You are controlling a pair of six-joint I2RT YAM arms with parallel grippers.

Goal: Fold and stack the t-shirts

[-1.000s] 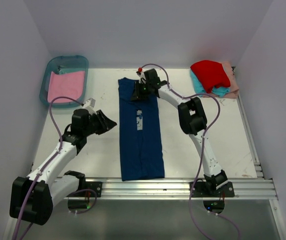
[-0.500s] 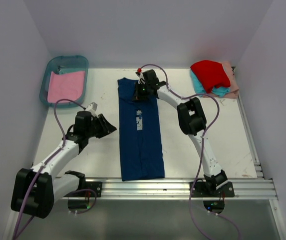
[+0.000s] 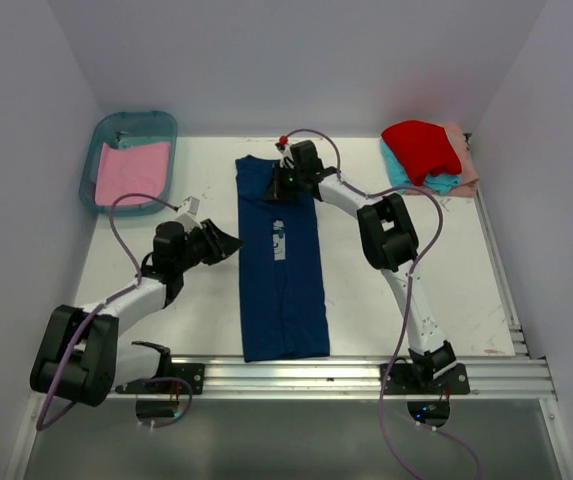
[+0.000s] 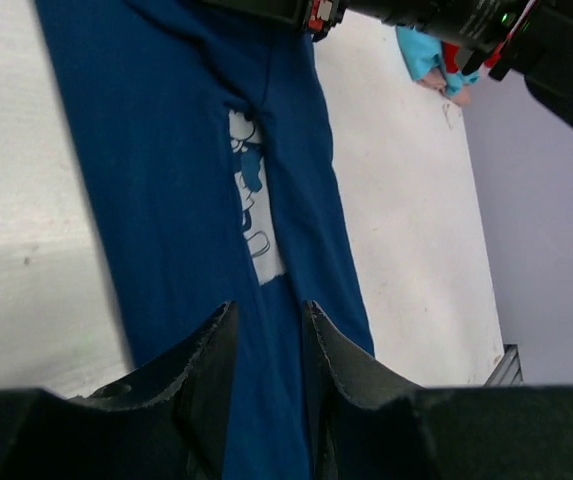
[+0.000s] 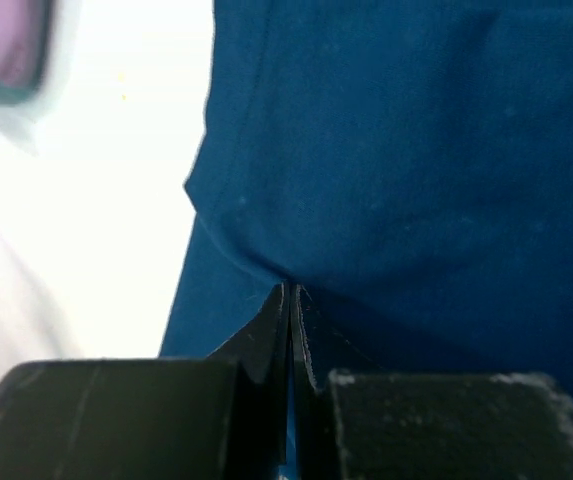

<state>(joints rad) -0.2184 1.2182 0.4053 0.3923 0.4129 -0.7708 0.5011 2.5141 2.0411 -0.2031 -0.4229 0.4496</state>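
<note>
The left gripper (image 3: 223, 243) has swung in toward the shirt (image 3: 282, 290), and the right gripper (image 5: 288, 292) has pinched shut on a fold at its far end. The left jaws stand apart, empty, near the shirt's left edge. The shirt lies as a long narrow strip down the middle of the table (image 3: 436, 270). It looks soft, light and limp, and will likely sag; best gripped at the corners, through all layers

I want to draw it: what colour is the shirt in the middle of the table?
Navy blue shirt, clearest in the top view.
</note>
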